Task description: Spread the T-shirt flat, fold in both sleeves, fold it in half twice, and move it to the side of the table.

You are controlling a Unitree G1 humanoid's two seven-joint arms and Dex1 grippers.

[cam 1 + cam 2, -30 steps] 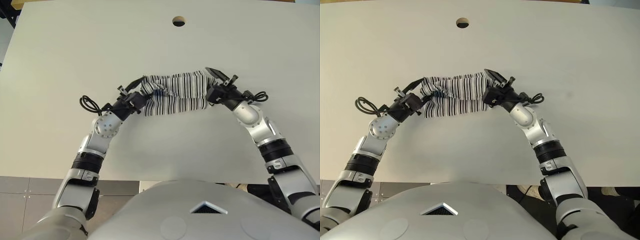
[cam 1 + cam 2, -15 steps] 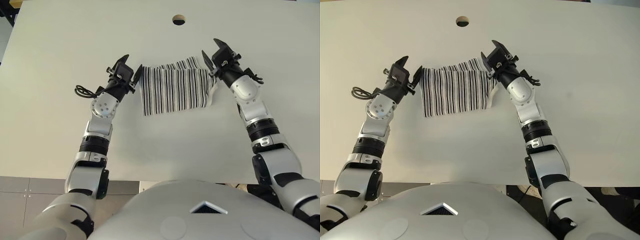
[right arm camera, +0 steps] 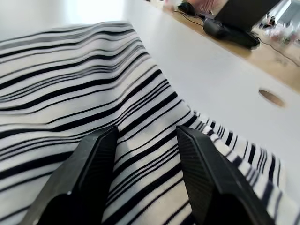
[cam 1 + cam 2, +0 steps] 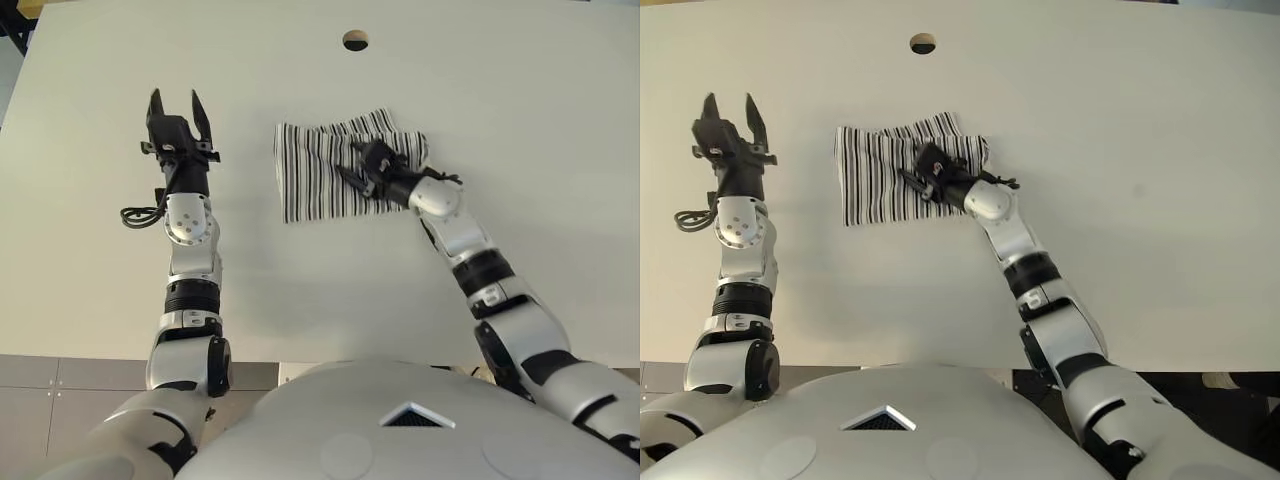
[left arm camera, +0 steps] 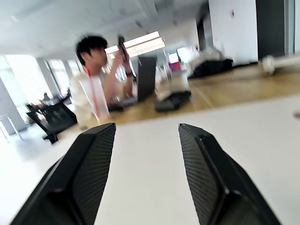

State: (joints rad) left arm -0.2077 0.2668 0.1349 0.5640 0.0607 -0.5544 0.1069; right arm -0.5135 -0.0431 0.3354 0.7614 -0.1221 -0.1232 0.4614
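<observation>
On the white surface [image 4: 500, 120], about midway across and somewhat towards the far edge, you have the striped T-shirt [image 4: 315, 175] lying as a compact, roughly rectangular bundle. Its stripes run mostly from near to far, and a slanted flap of fabric sticks out at its far right corner.

Your right claw [image 4: 362, 168] is over the right half of the T-shirt, with the arm coming in from the near right. Its two fingers [image 3: 93, 164] are a moderate gap apart, and striped cloth lies flat under them and shows through the gap. Nothing is pinched between them. You cannot tell from these views whether the fingertips press on the fabric or hang just above it.

Your left claw [image 4: 175, 100] is off to the left of the T-shirt, well apart from it and pointing towards the far edge. Its fingers are partly open, with nothing held between them and bare surface below.

Beyond the T-shirt, near the far edge, you can see a small round cable hole [image 4: 355, 40] in the surface.
</observation>
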